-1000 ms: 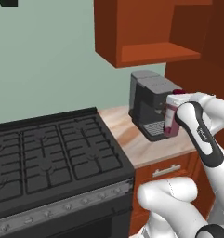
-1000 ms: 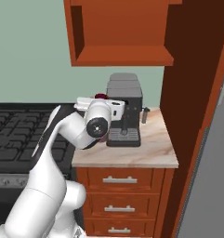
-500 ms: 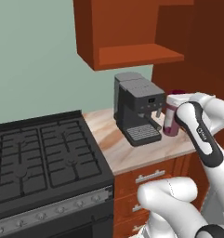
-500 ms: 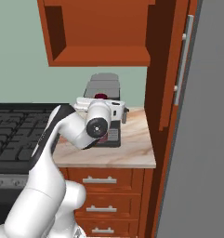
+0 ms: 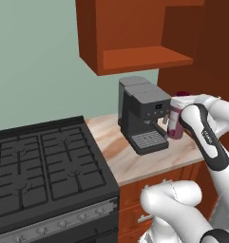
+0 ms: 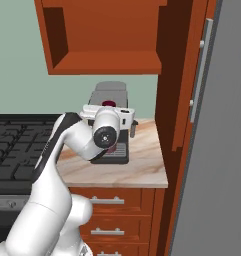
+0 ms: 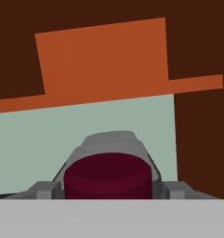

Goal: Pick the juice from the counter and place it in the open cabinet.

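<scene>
**Juice held aloft beside the coffee machine**

Pinching the juice [image 5: 175, 124] between the fingers [image 5: 178, 118], off the table [image 5: 135, 159], just right of the coffee machine [image 5: 142, 114]. Below the open cabinet [image 5: 135, 40]. Since a second ago: whole view shifted with the base, cabinet now nearer centre; grip unchanged.

Flat, even rendered light, bright and free of glare or blur. The open cabinet [image 5: 135, 35] interior falls dark toward its upper right. Soft shading lies under the coffee machine [image 5: 143, 114]. The hand view's upper corners are deep brown shadow.
</scene>
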Controlling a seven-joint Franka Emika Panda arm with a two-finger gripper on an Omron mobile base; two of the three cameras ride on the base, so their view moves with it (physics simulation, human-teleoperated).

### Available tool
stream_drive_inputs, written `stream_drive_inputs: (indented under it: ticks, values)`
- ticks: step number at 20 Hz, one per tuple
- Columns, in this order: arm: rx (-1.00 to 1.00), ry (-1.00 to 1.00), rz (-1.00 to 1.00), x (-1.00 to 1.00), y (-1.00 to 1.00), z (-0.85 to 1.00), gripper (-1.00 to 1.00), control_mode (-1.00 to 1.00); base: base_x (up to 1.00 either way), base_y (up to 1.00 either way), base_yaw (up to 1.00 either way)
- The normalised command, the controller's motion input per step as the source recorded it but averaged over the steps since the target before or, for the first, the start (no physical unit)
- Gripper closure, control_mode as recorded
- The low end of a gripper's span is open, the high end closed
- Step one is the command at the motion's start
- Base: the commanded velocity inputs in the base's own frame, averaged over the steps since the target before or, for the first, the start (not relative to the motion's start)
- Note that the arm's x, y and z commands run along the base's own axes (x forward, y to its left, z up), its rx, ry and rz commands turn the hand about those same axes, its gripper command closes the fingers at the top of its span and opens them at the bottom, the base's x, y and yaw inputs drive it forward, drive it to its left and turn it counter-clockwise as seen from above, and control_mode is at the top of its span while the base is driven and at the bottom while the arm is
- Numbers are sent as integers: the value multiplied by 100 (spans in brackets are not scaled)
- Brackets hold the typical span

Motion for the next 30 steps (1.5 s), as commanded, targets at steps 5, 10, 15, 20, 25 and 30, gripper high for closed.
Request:
stream_drive_inputs:
  ticks: [5,10,15,20,25,30]
  values:
    - [0,0,0,0,0,0,100,100,28,0,-2]
    - [0,0,0,0,0,0,100,100,29,11,0]
    - [0,-6,0,14,4,89,100,-100,0,0,0]
    - [0,-7,0,13,2,94,100,-100,0,0,0]
    - [0,-3,0,20,1,81,100,-100,0,0,0]
    - [0,0,0,13,7,61,100,-100,0,0,0]
